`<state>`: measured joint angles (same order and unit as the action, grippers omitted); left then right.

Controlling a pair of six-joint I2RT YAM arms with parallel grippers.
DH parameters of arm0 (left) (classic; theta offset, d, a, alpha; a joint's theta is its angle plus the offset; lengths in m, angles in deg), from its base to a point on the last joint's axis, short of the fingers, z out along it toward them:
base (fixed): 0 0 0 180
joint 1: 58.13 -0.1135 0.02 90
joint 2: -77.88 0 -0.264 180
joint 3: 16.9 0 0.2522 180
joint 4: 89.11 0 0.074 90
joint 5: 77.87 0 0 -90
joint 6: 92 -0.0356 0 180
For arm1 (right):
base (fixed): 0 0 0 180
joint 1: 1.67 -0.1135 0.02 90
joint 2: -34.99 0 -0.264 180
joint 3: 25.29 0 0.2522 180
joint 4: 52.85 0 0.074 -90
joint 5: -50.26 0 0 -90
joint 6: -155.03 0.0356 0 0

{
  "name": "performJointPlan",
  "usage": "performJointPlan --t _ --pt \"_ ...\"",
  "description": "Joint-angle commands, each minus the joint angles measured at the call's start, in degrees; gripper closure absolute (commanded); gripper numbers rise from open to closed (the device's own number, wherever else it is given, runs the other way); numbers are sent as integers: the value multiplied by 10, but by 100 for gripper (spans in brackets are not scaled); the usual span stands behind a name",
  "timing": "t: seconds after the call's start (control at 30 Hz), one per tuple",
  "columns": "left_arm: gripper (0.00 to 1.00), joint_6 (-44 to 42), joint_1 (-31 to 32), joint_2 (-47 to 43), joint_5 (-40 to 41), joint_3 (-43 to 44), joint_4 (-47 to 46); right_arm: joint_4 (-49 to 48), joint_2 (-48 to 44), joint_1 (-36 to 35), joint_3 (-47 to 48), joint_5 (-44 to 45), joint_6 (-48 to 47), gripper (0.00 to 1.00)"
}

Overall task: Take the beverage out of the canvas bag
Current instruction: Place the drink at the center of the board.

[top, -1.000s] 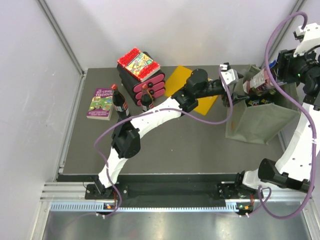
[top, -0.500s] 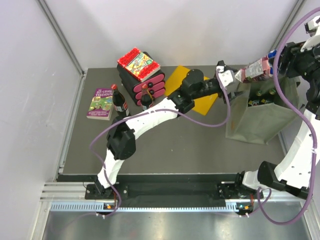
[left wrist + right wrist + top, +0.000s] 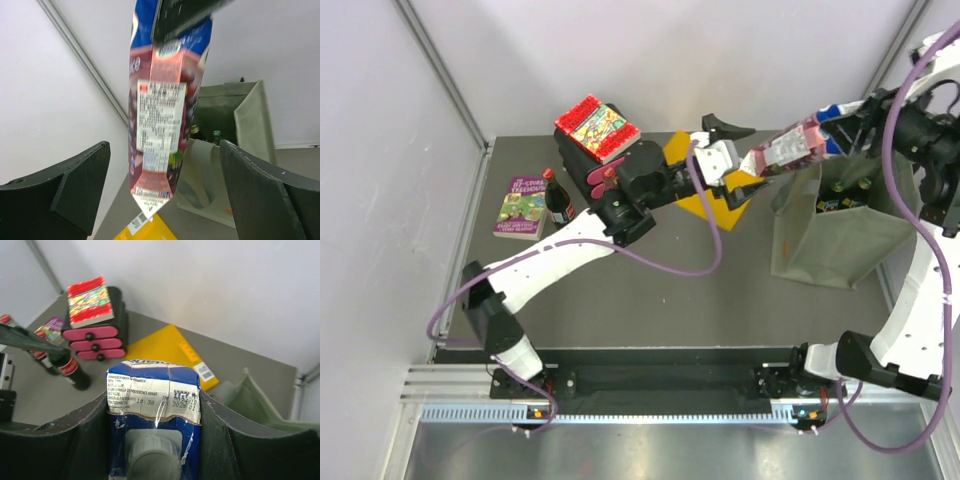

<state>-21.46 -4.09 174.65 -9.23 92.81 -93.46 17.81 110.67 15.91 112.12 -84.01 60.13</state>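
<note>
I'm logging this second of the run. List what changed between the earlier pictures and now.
The right fingers, shut on the juice carton, lifted it out of the canvas bag and carried it left, toward the yellow folder. The left fingers, open, drew back left from the bag's rim and now flank the carton's lower end. Bag, cola bottle, books and pink stack stayed put.

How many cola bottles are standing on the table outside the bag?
2. One bottle stands beside the purple book; the second bottle is by the pink stack, partly hidden by the left arm. More may sit inside the canvas bag.
</note>
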Motion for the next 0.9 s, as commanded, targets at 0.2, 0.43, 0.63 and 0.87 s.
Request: performJointPlan --t 0.2,0.43,0.63,0.87 --pt "6 115 0 -184 11 -201 70 -123 -47 -214 -123 50 -105 100" --pt "6 137 1 -325 113 -379 132 -130 -24 -343 -189 100 -157 100" --pt "6 184 1 -432 208 -504 120 -220 -9 -407 -278 108 -170 100" --pt "6 282 0 -436 308 -513 159 -375 38 -444 -352 133 -180 100"
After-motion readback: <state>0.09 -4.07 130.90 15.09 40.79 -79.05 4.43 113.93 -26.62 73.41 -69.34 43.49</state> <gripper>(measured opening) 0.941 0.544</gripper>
